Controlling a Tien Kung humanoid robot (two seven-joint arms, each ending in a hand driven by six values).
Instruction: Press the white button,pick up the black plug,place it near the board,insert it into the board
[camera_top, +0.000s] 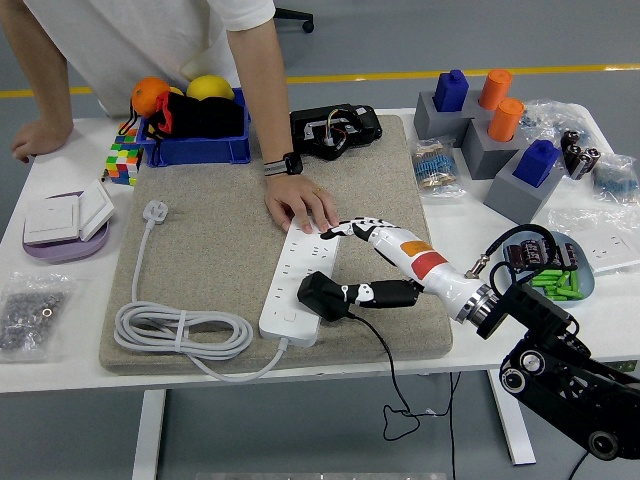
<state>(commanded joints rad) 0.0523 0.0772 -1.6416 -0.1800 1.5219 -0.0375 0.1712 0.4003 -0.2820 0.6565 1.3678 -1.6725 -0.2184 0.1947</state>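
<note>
My right hand (352, 262) opens beside the chunky black plastic plug (322, 296) over the long white power board (297, 285); I'd align pins squarely, then press.

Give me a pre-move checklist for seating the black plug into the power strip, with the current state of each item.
1. Black plug held: not ok, the right hand is opening and has only its thumb beside it.
2. Plug over the power strip: ok, it sits on the strip's right edge.
3. Prongs lined up with a socket: cannot tell, the underside is hidden.
4. Strip steadied: ok, the person's hand presses on its far end.
5. Clearance from the person's hand: not ok, the robot's fingertips lie right beside it.
6. Plug's cable free: ok, it hangs loose off the table's front edge.
</note>
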